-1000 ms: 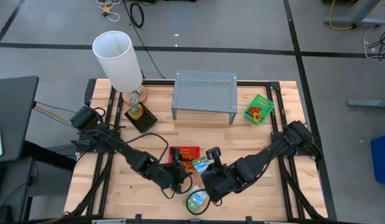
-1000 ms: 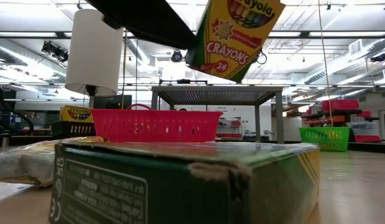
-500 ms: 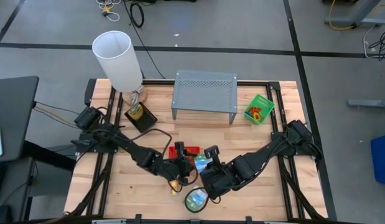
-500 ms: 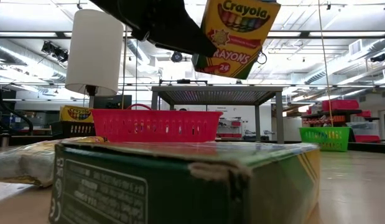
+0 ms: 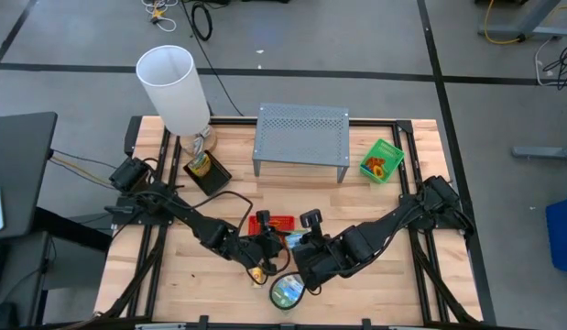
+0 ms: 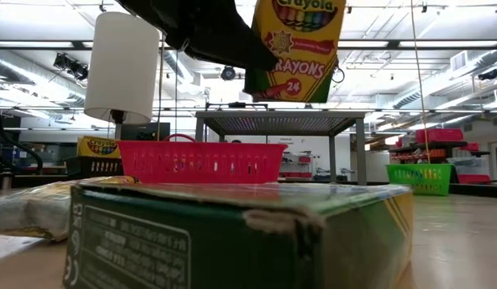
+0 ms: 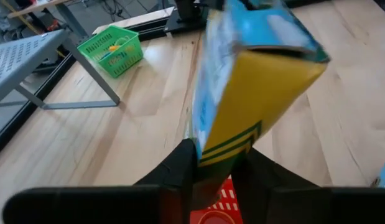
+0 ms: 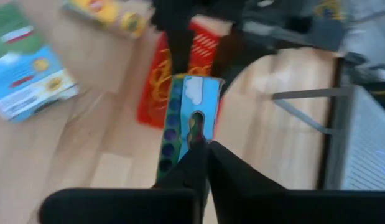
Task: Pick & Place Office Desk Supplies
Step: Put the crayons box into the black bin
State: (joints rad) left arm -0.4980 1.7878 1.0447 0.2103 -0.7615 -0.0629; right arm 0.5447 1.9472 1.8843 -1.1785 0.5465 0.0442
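The yellow-green crayon box (image 6: 296,46) hangs in the air over the red mesh tray (image 5: 272,223), held between both grippers at the table's middle. My left gripper (image 7: 215,171) is shut on one end of it, and my right gripper (image 8: 203,154) is shut on the other end. The red tray holds thin rubber bands (image 8: 162,73). A green mesh tray (image 5: 382,160) sits at the far right. A black box (image 5: 208,172) with a second crayon box in it stands at the far left. A green-blue packet (image 8: 32,87) lies flat on the wood. My left gripper pinches the crayon box's yellow, green-striped end (image 7: 226,146) between its two fingers (image 7: 180,171), one on each broad face. The box stands out beyond the fingers, lifted clear above the red tray. My right gripper pinches the other end of the box at its blue face (image 8: 193,134) between two fingers that lie nearly together. It comes from the table's right side. The box is clear of the table, and in the low view it hangs nearly upright.
A grey perforated stand (image 5: 301,136) is at the far middle and a tall white lampshade (image 5: 173,84) at the far left corner. A rectangular green-blue packet (image 5: 288,291) lies near the front edge. A dark green box (image 6: 232,233) fills the low view's foreground.
My left gripper has moved toward the table's right and far side, up to the crayon box over the red tray. The box, held in the air, has turned from a slant to nearly upright. My right gripper has shifted slightly toward the far edge with it.
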